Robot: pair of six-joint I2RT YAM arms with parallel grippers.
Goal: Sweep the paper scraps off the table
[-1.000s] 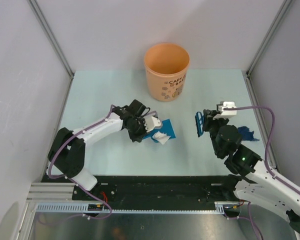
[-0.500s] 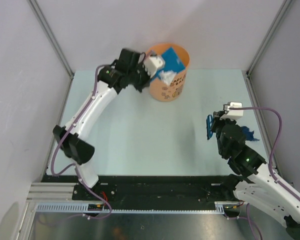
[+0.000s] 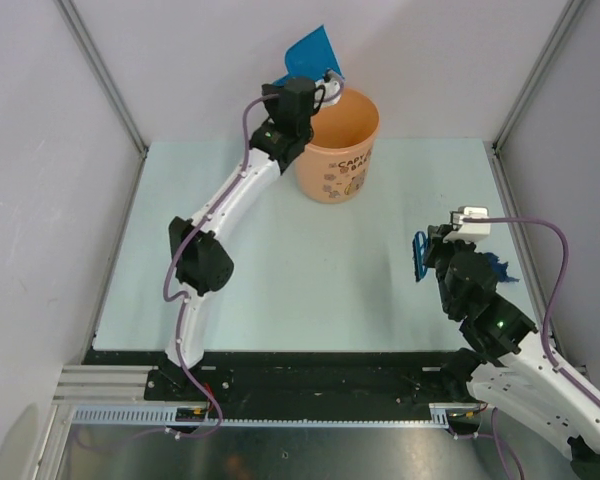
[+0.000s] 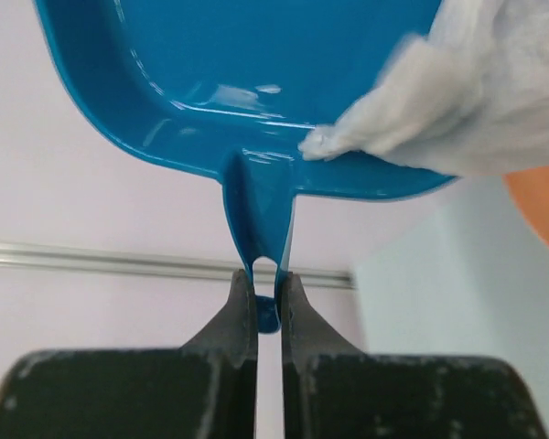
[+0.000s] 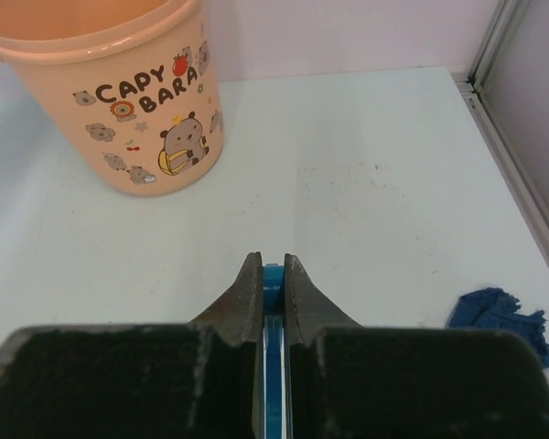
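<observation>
My left gripper (image 3: 310, 88) is shut on the handle of the blue dustpan (image 3: 311, 53), holding it tilted up over the far-left rim of the orange bucket (image 3: 333, 145). In the left wrist view the gripper (image 4: 267, 297) pinches the dustpan handle (image 4: 256, 219), and a white paper scrap (image 4: 457, 110) lies in the pan's right side. My right gripper (image 3: 427, 245) is shut on the small blue brush (image 3: 419, 257), high over the pale mint-green table (image 3: 280, 280) at the right; the brush shows between the fingers in the right wrist view (image 5: 273, 366). A blue paper scrap (image 3: 496, 268) lies on the table beside it, also seen in the right wrist view (image 5: 503, 311).
Grey walls with metal posts (image 3: 100, 75) enclose the table on three sides. A black and metal rail (image 3: 310, 375) runs along the near edge. The bucket stands at the far centre of the table.
My left arm lifted the dustpan with the white scrap from the table centre up to the bucket and tilted it steeply over the rim. The right gripper shifted slightly right with the brush.
</observation>
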